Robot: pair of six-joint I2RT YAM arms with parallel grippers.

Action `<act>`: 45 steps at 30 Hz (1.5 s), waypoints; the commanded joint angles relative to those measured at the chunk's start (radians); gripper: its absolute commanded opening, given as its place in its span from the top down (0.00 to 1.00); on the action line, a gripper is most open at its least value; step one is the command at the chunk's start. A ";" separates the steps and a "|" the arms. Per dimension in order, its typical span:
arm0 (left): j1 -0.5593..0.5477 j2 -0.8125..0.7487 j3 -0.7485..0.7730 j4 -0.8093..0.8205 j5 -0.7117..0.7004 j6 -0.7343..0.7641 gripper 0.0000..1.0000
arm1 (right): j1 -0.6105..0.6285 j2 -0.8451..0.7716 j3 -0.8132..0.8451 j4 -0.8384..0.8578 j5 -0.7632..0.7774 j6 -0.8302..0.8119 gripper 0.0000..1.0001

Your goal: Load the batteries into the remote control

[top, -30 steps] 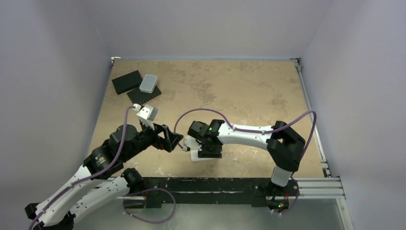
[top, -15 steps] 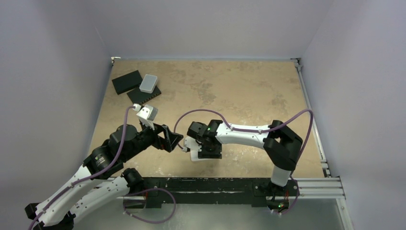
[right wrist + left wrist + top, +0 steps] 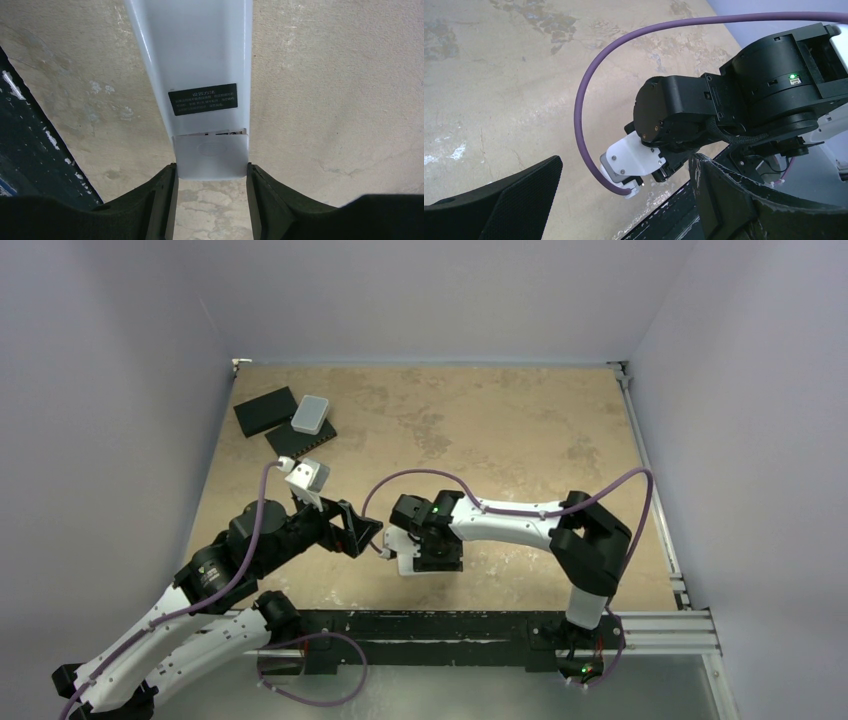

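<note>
At left-centre by the table's (image 3: 520,420) near edge, left gripper (image 3: 372,538) hangs spread wide, empty. Just right, right gripper (image 3: 211,172) pinches the remote control (image 3: 200,60), apparently at its cover end. It lies label-side up on the table.

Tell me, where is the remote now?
The remote sits label side up, held by the right gripper, near the front edge of the table, centre-left from above; the left gripper is beside it.
</note>
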 commanded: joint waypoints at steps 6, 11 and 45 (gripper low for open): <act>0.004 -0.001 -0.001 0.035 0.010 0.019 0.01 | 0.022 -0.013 0.014 -0.026 -0.040 -0.027 0.74; 0.004 0.000 -0.002 0.034 0.010 0.019 0.01 | 0.025 0.009 0.026 -0.024 -0.038 -0.010 0.74; 0.005 -0.005 -0.003 0.036 0.013 0.019 0.01 | 0.025 0.027 0.031 0.084 -0.078 0.135 0.48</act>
